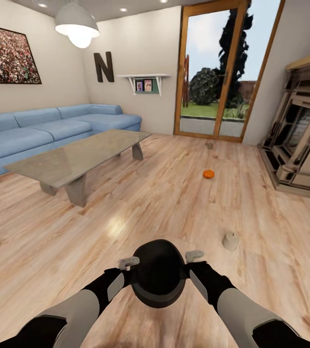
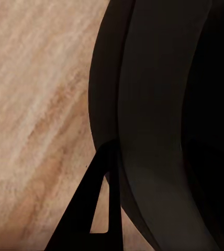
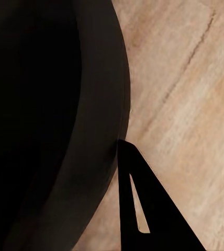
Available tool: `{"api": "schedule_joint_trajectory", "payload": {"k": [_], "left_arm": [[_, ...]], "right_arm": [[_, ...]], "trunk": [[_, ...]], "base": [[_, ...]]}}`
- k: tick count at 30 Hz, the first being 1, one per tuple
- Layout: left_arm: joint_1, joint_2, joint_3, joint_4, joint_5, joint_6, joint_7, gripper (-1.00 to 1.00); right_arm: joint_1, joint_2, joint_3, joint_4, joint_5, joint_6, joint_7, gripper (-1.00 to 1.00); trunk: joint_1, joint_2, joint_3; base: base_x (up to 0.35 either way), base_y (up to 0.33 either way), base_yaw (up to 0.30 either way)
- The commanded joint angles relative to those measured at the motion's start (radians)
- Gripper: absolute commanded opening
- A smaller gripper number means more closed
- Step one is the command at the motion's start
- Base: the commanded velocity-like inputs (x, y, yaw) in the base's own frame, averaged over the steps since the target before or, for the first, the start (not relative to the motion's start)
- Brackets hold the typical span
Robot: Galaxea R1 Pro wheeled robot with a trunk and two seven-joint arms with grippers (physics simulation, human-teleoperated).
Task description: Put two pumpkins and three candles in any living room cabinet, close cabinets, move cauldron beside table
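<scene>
The cauldron [image 1: 158, 273], a black round pot, sits low in the near middle of the head view, between the 2 arms above the wood floor [image 1: 164, 203]. The left gripper [image 1: 129, 263] presses on its left rim and the right gripper [image 1: 194, 254] on its right rim. In each wrist view 1 dark finger lies outside the pot wall: the left one [image 2: 93, 209] beside the cauldron [image 2: 159, 125], the right one [image 3: 138, 204] beside the cauldron [image 3: 49, 125]. The other fingers are hidden, so I cannot tell if the jaws clamp the rim or stand apart.

1 candle [image 1: 231, 240] stands on the floor just right of the pot and a little farther. 1 pumpkin [image 1: 208, 174] lies on the floor farther off, right of centre. Another small tan object that may be a candle [image 1: 209, 144] sits far away, near the glass door [image 1: 225, 72].

The bench [image 1: 77, 157], with a grey glossy top and slanted legs, stands left and farther, well apart from the cauldron. A blue sofa [image 1: 44, 128] runs behind it along the left wall. A stone fireplace [image 1: 302, 135] is at the far right.
</scene>
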Motion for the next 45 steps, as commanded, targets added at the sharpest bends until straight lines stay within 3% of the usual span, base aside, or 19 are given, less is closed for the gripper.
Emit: {"api": "schedule_joint_trajectory", "payload": {"k": [1, 45], "left_arm": [[-0.001, -0.001, -0.003, -0.006, 0.025, 0.005, 0.003, -1.00], [-0.001, -0.001, -0.003, -0.006, 0.025, 0.004, 0.003, -1.00]], "right_arm": [[0.000, 0.000, 0.013, -0.001, -0.017, 0.005, -0.009, -1.00], [0.000, 0.000, 0.013, -0.001, -0.014, 0.005, -0.009, -1.00]], "trunk": [[0.000, 0.000, -0.001], [0.000, 0.000, -0.001]], "base": [[0.000, 0.000, 0.278], [0.000, 0.000, 0.278]]}}
